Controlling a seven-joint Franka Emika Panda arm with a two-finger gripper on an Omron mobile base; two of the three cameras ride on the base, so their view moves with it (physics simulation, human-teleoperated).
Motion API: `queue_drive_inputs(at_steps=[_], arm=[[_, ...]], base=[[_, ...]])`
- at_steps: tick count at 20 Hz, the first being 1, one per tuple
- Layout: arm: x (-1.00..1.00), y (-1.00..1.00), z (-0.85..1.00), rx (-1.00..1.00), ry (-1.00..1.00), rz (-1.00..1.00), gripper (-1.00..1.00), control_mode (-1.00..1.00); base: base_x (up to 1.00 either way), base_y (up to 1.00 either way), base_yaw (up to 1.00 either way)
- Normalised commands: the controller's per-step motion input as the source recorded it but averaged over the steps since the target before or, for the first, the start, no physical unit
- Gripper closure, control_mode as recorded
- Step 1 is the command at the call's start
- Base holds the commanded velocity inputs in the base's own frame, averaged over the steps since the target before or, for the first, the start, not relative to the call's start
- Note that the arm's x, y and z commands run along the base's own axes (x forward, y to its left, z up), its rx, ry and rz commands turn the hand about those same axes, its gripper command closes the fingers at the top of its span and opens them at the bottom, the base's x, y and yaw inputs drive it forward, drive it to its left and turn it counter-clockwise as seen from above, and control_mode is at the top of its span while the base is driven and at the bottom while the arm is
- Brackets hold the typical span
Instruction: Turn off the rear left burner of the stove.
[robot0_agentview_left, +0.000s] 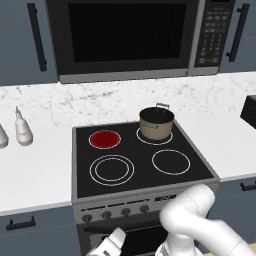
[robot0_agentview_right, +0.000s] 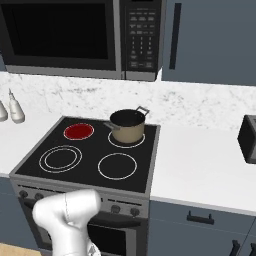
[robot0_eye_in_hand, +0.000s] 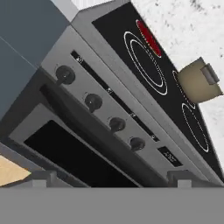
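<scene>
The stove (robot0_agentview_left: 200, 167) has a black glass cooktop, and its rear left burner (robot0_agentview_left: 104, 138) glows as a solid red disc (robot0_agentview_right: 79, 131). A row of dark knobs (robot0_agentview_left: 106, 215) runs along the grey steel front panel. My gripper (robot0_agentview_left: 107, 248) hangs low in front of the oven door, below the knobs. In the hand view its jaws stand wide open with nothing between them (robot0_eye_in_hand: 113, 177), and they face the knob row (robot0_eye_in_hand: 93, 102) from a short way off. That view also catches the red burner (robot0_eye_in_hand: 148, 38) edge-on.
A tan pot (robot0_agentview_left: 156, 123) sits on the rear right burner. The dark oven door handle (robot0_eye_in_hand: 87, 127) runs just below the knobs. A microwave (robot0_agentview_left: 125, 35) hangs above the stove. Two bottles (robot0_agentview_left: 22, 130) stand on the left counter and a dark toaster (robot0_agentview_right: 248, 137) on the right.
</scene>
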Motion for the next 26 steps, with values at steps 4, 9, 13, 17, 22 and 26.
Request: queue_drive_inputs(at_steps=[4, 9, 13, 17, 22, 26], arm=[[-0.01, -0.24, -0.12, 0.09, -0.52, -0.01, -1.00, -1.00], [0.37, -0.21, 0.00, 0.26, -0.26, -0.03, -1.00, -1.00], [0.80, 0.00, 0.00, 0.13, 0.00, 0.00, -1.00, -1.00], [0.57, 0.00, 0.00, 0.00, 0.00, 0.00, -1.00, -1.00], [0.18, -0.05, -0.13, 0.00, -0.01, 0.04, -1.00, -1.00], [0.01, -0.23, -0.14, 0.00, -0.05, 0.07, -1.00, -1.00]], base=[[0.00, 0.00, 0.00], [0.00, 0.00, 0.00], [0.00, 0.00, 0.00], [0.00, 0.00, 0.00], [0.00, 0.00, 0.00], [0.00, 0.00, 0.00]])
